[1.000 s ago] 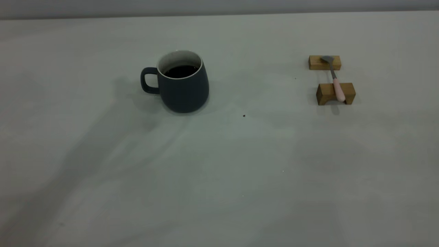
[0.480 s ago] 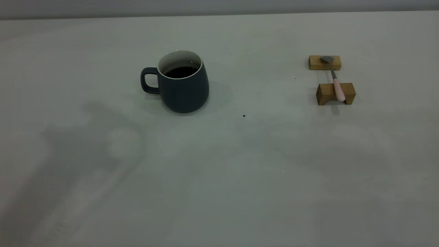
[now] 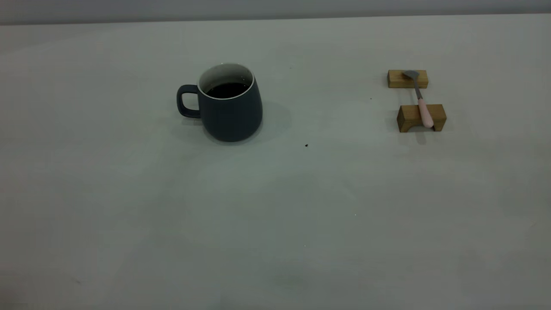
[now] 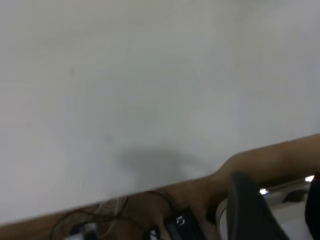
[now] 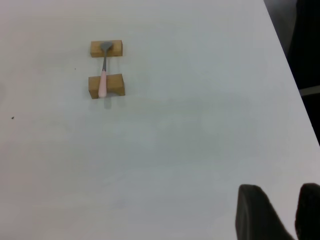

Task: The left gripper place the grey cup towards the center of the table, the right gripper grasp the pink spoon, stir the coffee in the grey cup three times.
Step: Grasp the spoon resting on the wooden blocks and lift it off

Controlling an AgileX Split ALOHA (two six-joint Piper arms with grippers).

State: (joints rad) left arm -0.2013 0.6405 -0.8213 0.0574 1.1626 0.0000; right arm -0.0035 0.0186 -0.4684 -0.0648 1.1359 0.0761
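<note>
The grey cup (image 3: 230,114) stands upright left of the table's (image 3: 275,215) middle, handle pointing left, with dark coffee (image 3: 227,89) inside. At the far right the pink spoon (image 3: 424,113) lies across two wooden blocks, bowl on the far one. No arm shows in the exterior view. In the right wrist view the spoon (image 5: 103,82) lies far from my right gripper (image 5: 282,192), which is open and empty over bare table. My left gripper (image 4: 277,182) is open and empty above the table's edge; the cup is out of its view.
Two tan wooden blocks, the far one (image 3: 407,79) and the near one (image 3: 421,117), carry the spoon. A tiny dark speck (image 3: 306,145) lies right of the cup. Cables (image 4: 150,220) hang beyond the table edge in the left wrist view. The table's right edge (image 5: 287,65) runs near the right gripper.
The arm shadows on the left and front of the table have shrunk away and are gone now. Cup, spoon and blocks have not moved.
</note>
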